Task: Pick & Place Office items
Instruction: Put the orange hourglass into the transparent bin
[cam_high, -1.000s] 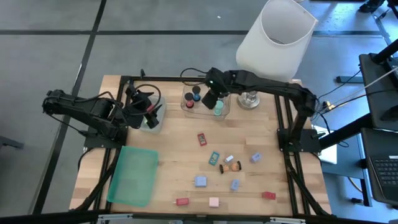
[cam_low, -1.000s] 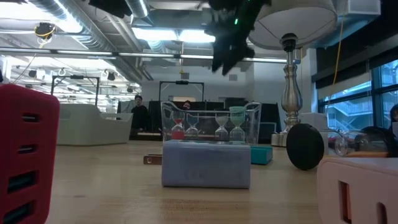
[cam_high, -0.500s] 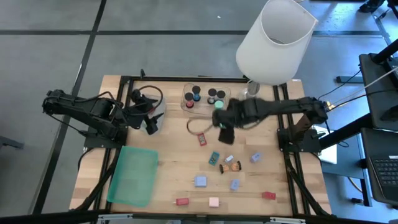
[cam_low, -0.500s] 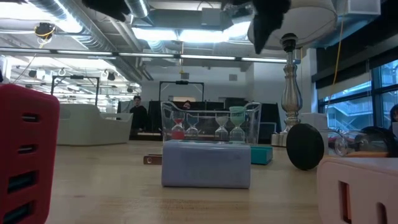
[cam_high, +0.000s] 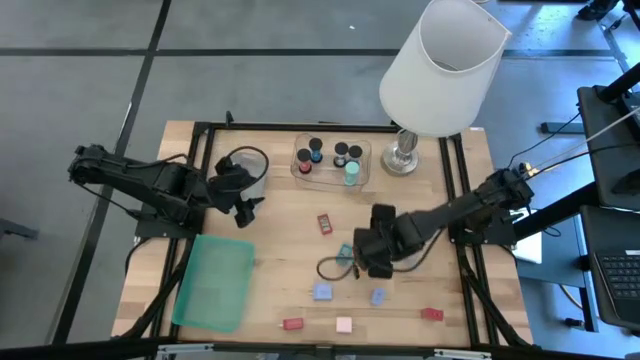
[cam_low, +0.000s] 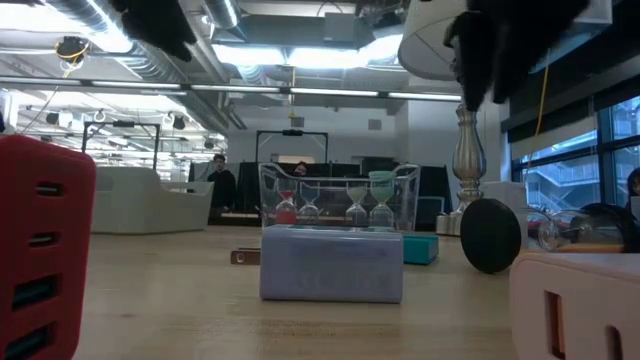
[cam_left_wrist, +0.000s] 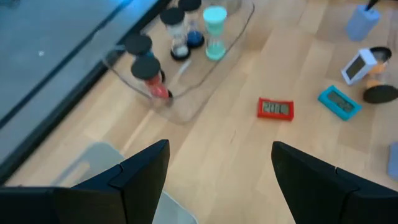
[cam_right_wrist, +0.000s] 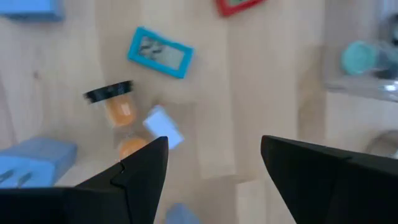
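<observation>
Pale wooden boards made up the table (cam_high: 280, 235), which stood on a grey floor with a big white-shaded lamp (cam_high: 437, 60) at its far right corner. Near the far edge sat a clear tray (cam_high: 330, 160) holding small hourglass-shaped office items (cam_high: 316, 152) with dark caps and one with a teal top (cam_high: 351, 173). A second clear tray (cam_high: 247, 172) sat to its left, and a flat green lid (cam_high: 214, 282) lay by the left front corner.

Loose office items were scattered over the middle and front of the table: a red block (cam_high: 324, 222), a teal block (cam_high: 345, 254), blue blocks (cam_high: 322, 291) near the middle, and red (cam_high: 292, 324), pink (cam_high: 344, 324) and red (cam_high: 432, 314) pieces along the front edge.

The right hand (cam_high: 376, 250) hung over the middle of the table above the scattered pieces, its fingers (cam_right_wrist: 140, 165) apart with nothing between them. Its wrist view looked down on the teal block (cam_right_wrist: 160, 52), an orange hourglass piece (cam_right_wrist: 116, 107) lying on its side, and a small white block (cam_right_wrist: 163, 126) just beside it.

The left hand (cam_high: 240, 195) was at the left tray's near edge, fingers (cam_left_wrist: 146, 168) spread and empty, facing the tray of hourglass pieces (cam_left_wrist: 180, 59) and the red block (cam_left_wrist: 275, 108).
</observation>
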